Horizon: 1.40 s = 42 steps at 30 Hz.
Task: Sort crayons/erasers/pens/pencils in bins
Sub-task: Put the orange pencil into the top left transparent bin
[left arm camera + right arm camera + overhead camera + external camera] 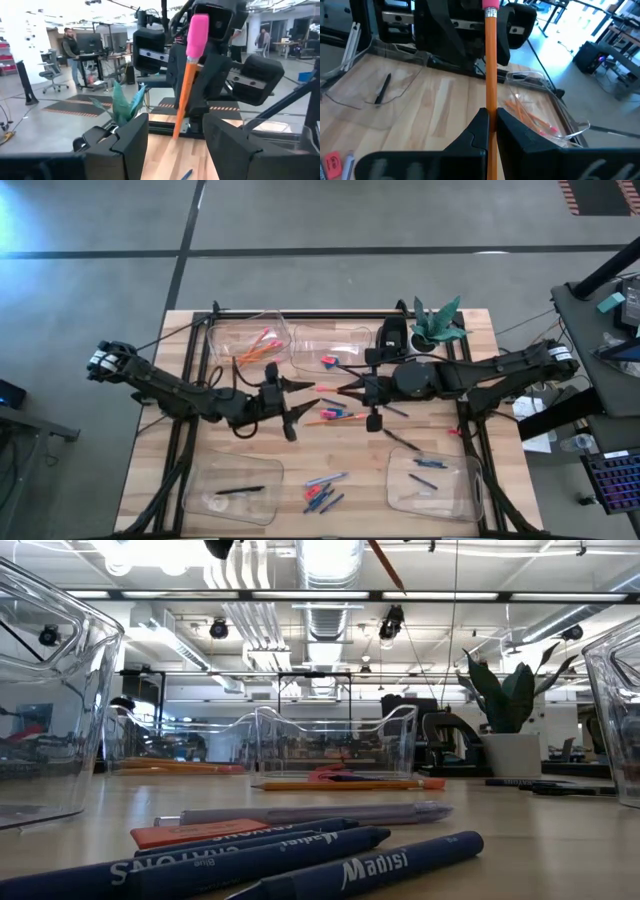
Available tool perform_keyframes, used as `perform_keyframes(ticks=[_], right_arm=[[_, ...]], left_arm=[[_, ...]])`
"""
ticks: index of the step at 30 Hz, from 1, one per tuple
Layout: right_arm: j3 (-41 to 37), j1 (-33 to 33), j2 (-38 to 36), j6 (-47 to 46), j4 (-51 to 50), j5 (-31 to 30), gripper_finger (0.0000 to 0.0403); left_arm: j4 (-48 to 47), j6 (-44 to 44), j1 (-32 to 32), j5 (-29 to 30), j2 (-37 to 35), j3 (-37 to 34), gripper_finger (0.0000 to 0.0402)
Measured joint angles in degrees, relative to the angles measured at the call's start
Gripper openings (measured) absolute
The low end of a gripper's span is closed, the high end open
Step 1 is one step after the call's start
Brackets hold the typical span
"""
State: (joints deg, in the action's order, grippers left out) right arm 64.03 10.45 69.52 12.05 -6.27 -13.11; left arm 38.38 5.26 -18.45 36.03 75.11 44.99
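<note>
1. The right gripper [345, 390] is above the middle of the wooden table [160, 445], and its jaws are closed on a pencil [490, 75] with a pink end.
2. In the right wrist view the held pencil stands between the two dark fingers [475, 131] and points away from them.
3. The left gripper [312, 387] is just beside the right gripper, facing it, and its jaws are partly open; the pink end of the pencil is near them, but the left fingers [125, 142] do not touch it.
4. The bin with pencils [222, 338] is at the far edge of the table, on the left arm's side of the grippers; several orange pencils lie in it.
5. The bin with an eraser [350, 340] stands just beside that bin, and a small pink-red block lies inside.
6. The bin with a pen [205, 480] is at the near edge, on the left arm's side.
7. The bin with crayons [460, 480] is at the near edge, on the right arm's side.
8. Loose blue crayons [322, 498] lie on the table between the two near bins.
9. More sticks [335, 416] lie on the table just below the grippers.
10. A green plant [438, 323] stands at the far edge, beyond the right arm.
</note>
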Motion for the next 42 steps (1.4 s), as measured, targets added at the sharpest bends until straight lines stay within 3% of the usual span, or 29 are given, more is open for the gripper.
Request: perform_keyframes(ticks=[4,8,19,23,28,33,37,42], right_arm=[[-0.5,0.0,0.0,0.0,2.8,0.0,0.0013],[-0.7,0.0,1.1,0.0,6.2,0.0,0.0013],[1.7,-0.3,5.7,0.5,7.2,0.1,0.0013],[2.1,-0.4,6.4,0.5,7.0,0.0,0.0013],[2.1,-0.4,6.3,0.2,7.0,0.1,0.0013],[2.1,-0.4,6.1,-1.1,6.9,0.0,0.0014],[2.1,-0.6,5.7,-1.7,5.9,-0.2,0.0044],[2.8,-1.4,3.9,-3.6,1.5,-0.4,0.0114]], left_arm=[[1.2,0.0,1.0,-0.4,0.0,0.0,0.0176],[4.8,0.1,2.2,-4.4,1.1,0.0,0.0176],[8.7,0.1,3.5,-9.2,3.2,0.2,0.0169],[8.7,0.0,3.5,-9.2,2.8,0.2,0.012],[8.6,0.1,3.5,-9.2,2.8,0.1,0.002],[8.7,-0.3,3.5,-9.4,2.8,0.1,0.0016],[8.6,-0.4,3.5,-9.4,2.8,0.1,0.0016],[7.7,-0.4,4.0,-8.9,2.8,0.0,0.0016]])
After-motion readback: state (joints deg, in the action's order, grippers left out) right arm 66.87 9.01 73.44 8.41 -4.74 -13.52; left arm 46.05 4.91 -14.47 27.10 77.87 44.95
